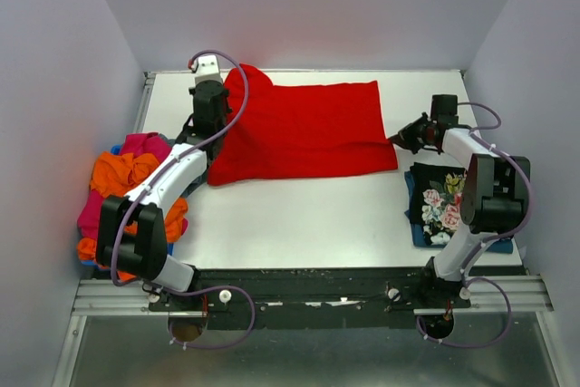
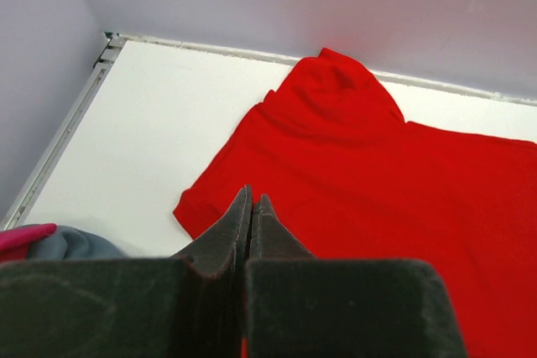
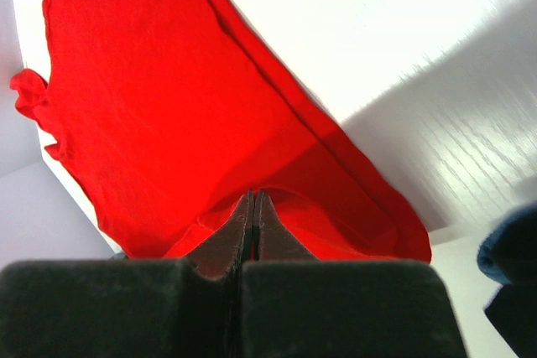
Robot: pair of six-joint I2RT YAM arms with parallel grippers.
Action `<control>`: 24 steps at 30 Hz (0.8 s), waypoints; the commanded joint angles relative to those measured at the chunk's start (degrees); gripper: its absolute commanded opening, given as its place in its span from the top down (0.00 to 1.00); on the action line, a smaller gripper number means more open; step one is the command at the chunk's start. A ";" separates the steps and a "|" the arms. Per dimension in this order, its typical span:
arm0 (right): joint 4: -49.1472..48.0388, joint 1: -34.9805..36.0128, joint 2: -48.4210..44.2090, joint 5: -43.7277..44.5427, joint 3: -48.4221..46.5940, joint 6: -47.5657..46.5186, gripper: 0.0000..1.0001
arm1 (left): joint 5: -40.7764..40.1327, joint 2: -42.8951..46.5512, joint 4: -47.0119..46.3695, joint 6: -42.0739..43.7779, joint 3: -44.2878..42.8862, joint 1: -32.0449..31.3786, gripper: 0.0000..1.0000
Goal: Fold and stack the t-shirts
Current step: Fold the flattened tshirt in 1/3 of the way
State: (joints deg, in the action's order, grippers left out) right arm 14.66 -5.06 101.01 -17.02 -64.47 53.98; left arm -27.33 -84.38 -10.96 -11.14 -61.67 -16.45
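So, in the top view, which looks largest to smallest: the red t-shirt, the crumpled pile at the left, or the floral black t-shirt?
1. red t-shirt: spread out, clearly the largest.
2. crumpled pile: partly hidden by the left arm, so perhaps larger than it shows.
3. floral black t-shirt: folded, the smallest.

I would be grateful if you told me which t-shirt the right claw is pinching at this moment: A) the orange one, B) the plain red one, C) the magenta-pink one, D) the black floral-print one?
B: the plain red cloth t-shirt lies spread between the arms, and each wrist view shows a shut claw, the left claw empty and the right claw with red cloth gathered at its tips.
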 commanded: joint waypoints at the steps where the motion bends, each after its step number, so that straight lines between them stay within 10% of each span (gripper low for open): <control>1: 0.37 0.58 2.69 0.67 -3.29 0.78 0.99 | 1.84 -1.75 -1.96 1.03 -2.75 0.98 1.00; 19: 2.66 0.67 8.41 2.69 -8.83 1.13 0.99 | 4.13 -9.57 -3.89 2.08 -6.53 2.30 1.00; 24: 1.00 0.84 5.88 2.50 -6.65 -1.32 0.45 | 6.32 -16.07 -5.12 2.61 -11.01 2.47 1.00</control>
State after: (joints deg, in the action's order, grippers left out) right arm 16.27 -4.54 108.53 -15.88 -72.01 54.54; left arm -24.29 -96.09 -12.99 -9.39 -68.66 -14.37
